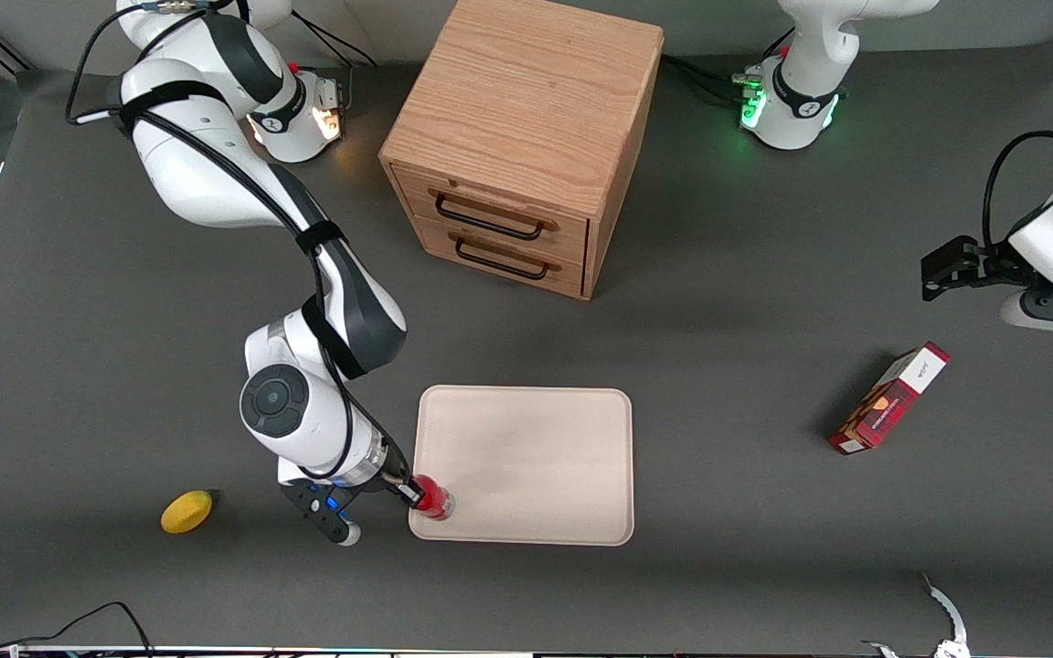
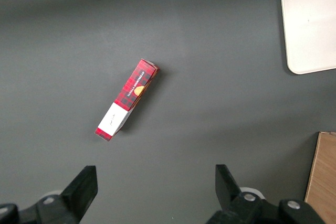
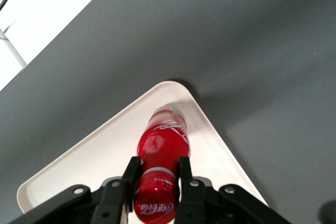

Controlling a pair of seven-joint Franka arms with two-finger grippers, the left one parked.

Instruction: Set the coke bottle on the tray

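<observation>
Right wrist view shows the gripper (image 3: pixel 156 174) with its fingers (image 3: pixel 130 172) pinching the coke bottle (image 3: pixel 159 153) at the neck, just under the cap. The bottle extends away from the fingers over a corner of the tray (image 3: pixel 220 153), above the grey desk (image 3: pixel 252 40).

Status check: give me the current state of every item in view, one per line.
gripper: shut on the coke bottle, at the tray corner nearest the lemon.
coke bottle: held by its neck, over the tray.
tray: flat, otherwise bare.
drawer cabinet: both drawers closed.
carton box: lying flat.
lemon: resting on table.
</observation>
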